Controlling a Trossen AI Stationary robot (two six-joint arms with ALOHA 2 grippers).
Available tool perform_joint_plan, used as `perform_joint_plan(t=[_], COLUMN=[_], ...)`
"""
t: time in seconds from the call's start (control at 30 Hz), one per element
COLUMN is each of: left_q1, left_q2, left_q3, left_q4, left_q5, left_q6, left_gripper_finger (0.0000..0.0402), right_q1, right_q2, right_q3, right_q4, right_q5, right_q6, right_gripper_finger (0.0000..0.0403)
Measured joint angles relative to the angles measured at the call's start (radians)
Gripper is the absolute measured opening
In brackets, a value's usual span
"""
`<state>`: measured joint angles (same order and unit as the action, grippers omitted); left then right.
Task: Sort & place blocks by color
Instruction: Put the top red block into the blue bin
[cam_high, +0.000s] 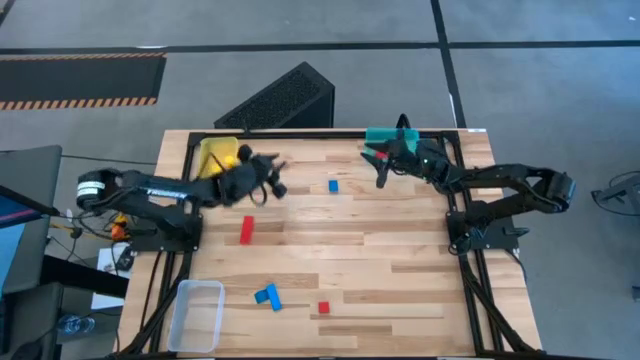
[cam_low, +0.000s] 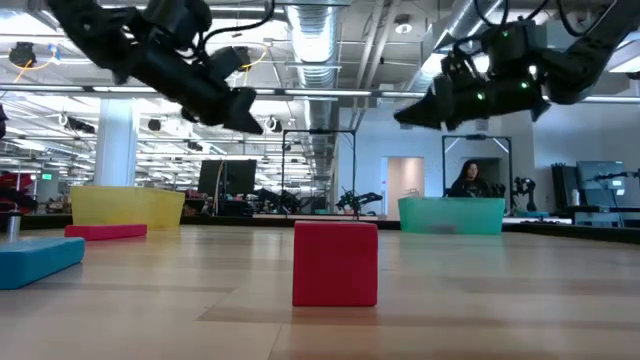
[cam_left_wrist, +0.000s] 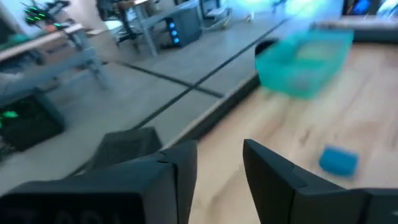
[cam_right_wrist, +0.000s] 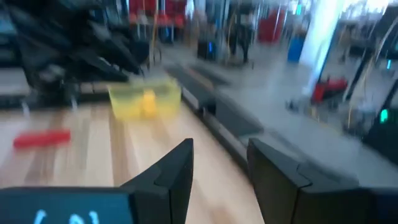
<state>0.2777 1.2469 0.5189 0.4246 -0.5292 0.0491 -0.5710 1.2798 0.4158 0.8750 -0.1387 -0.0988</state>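
- Step in hand, as a judgement: sorting is partly done. A yellow block (cam_high: 228, 157) already lies inside the translucent yellow plastic bin (cam_high: 208, 148), and both arms hang above the pale wooden slatted surface (cam_high: 400, 290) with nothing held, seemingly between drops.
- Landmark for places: the yellow bin, at the surface's far left corner.
- Left pincer (cam_high: 276, 175): just beside the yellow bin, toward the middle of the surface, raised clear of the wood. In its wrist view the two dark fingers (cam_left_wrist: 273, 180) stand a moderate gap apart with only bare wood between them; it holds and touches nothing.
- Right pincer (cam_high: 380, 168): far across from the yellow bin, beside the translucent teal plastic bin (cam_high: 383, 136) at the opposite far corner. Its fingers (cam_right_wrist: 280, 180) are likewise apart and empty.
- Loose blocks: a long red bar (cam_high: 246, 229) near the yellow bin, toward the front; a small blue cube (cam_high: 333, 185) between the two bins; a blue bar pair (cam_high: 268, 296) and a small red cube (cam_high: 323, 309) well away, near the front edge.
- A clear rectangular plastic bin (cam_high: 199, 313) sits at the front left corner, well apart from the yellow bin.
- Next move, as a judgement: the left pincer would need to lower over the red bar, the nearest loose piece, and close across its narrow sides.
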Motion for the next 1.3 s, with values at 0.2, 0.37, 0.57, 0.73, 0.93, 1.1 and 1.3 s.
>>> perform_joint_plan(t=[0.2, 0.37, 0.57, 0.73, 0.93, 1.1, 1.3], left_q1=[0.136, 0.132, 0.059, 0.004, 0.003, 0.024, 0.025], left_q2=[-0.166, -0.249, -0.250, -0.224, -0.239, -0.267, -0.261], left_q3=[0.233, 0.413, 0.434, 0.434, 0.434, 0.435, 0.435], left_q4=[-0.315, -0.643, -0.843, -0.904, -1.055, -1.198, -1.336], left_q5=[0.276, 0.289, 0.295, 0.243, 0.256, 0.268, 0.318], left_q6=[-0.167, -0.300, -0.525, -0.551, -0.550, -0.560, -0.529], left_gripper_finger=[0.0103, 0.0094, 0.0091, 0.0091, 0.0091, 0.0091, 0.0091], right_q1=[-0.010, -0.018, 0.037, 0.090, 0.185, 0.309, 0.463], right_q2=[-0.026, 0.025, 0.116, 0.176, 0.267, 0.352, 0.443], right_q3=[0.225, 0.518, 0.750, 0.769, 0.770, 0.771, 0.785], right_q4=[-0.116, -0.606, -0.905, -0.924, -0.965, -0.972, -0.989], right_q5=[-0.018, -0.031, -0.128, -0.118, -0.070, -0.032, 0.062], right_q6=[0.151, 0.225, 0.132, 0.173, 0.293, 0.416, 0.484], right_gripper_finger=[0.0170, 0.0157, 0.0144, 0.0134, 0.0134, 0.0137, 0.0135])
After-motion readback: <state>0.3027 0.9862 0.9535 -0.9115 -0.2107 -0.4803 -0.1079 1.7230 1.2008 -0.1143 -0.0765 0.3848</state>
